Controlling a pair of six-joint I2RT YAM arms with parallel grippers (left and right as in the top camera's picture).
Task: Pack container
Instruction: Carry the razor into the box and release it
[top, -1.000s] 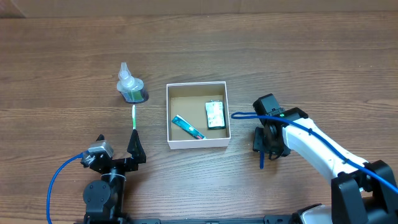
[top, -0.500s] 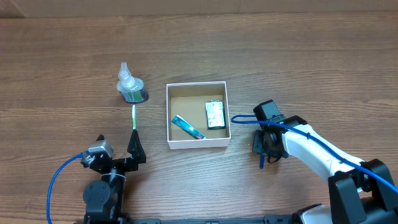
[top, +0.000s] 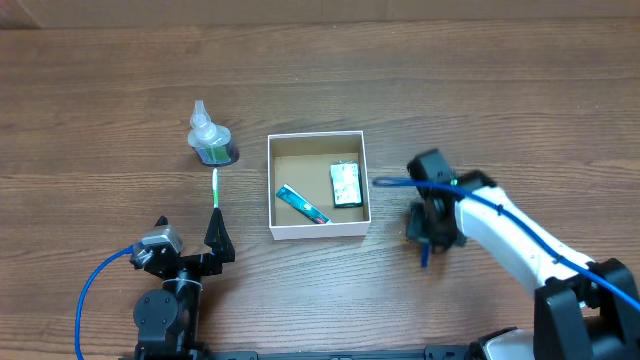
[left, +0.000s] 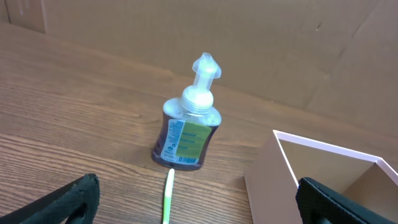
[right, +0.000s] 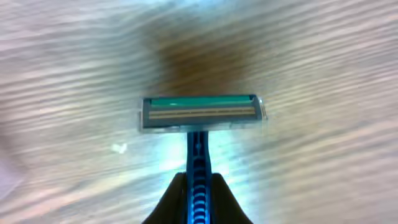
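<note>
nearest us, at the tabletop's (top: 90, 90) near edge, the left gripper (left: 199, 202) sat spread wide and holding nothing. a little farther out on the other side, the right gripper (right: 198, 198) was pinching the blue handle of the razor (right: 202, 113). its head lay crosswise and low over the wood, though we couldn't tell if it touched. the handle ran back in line with the gripper. the container (top: 318, 230) lay just to that gripper's left and a touch farther out, with bare wood between them. so we judged this a short sideways carry for the right arm, clearly the nearer one. inside, a tube (top: 302, 205) lay aslant and a packet (top: 346, 184) sat far right. beyond the left gripper lay the toothbrush (left: 168, 196), then the bottle (left: 189, 124).
</note>
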